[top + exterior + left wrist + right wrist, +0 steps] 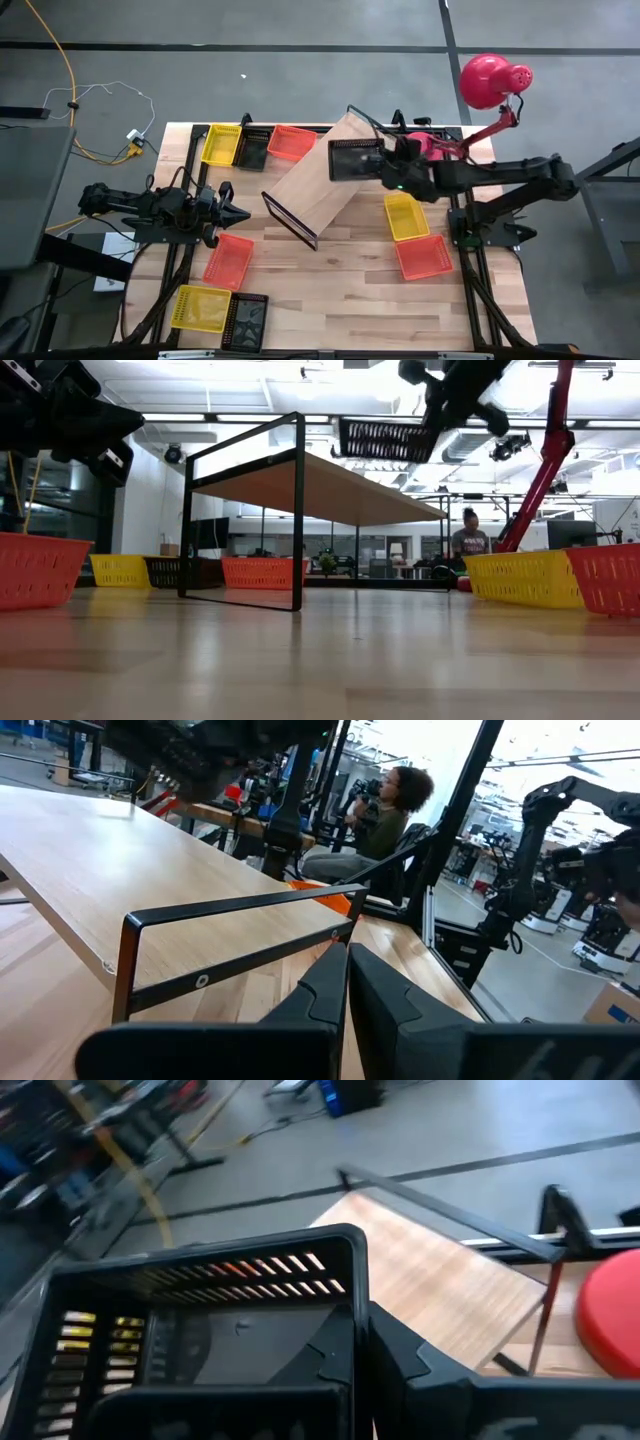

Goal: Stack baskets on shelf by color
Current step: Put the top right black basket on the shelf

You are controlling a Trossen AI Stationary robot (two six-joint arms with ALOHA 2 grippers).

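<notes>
The shelf, a light-wood board on black wire frames, stands slantwise mid-table, and its frame legs rest on the tabletop. My right gripper is shut on a black mesh basket over the shelf's far end; the low view shows that basket above the board. My left gripper is shut and hovers at the table's left, pointing at the shelf's near frame. Other baskets sit on the table: yellow, black and orange along the far edge. My right gripper holds the black basket by the end wall nearest the arm, coming level from the table's right. One finger shows outside that wall; the other shows inside the basket. The basket is lifted clear, about level, above the shelf board.
Near left lie an orange basket, a yellow one and a black one. At right sit a yellow basket and an orange one. A red lamp stands at the far right corner. A person sits beyond the table.
</notes>
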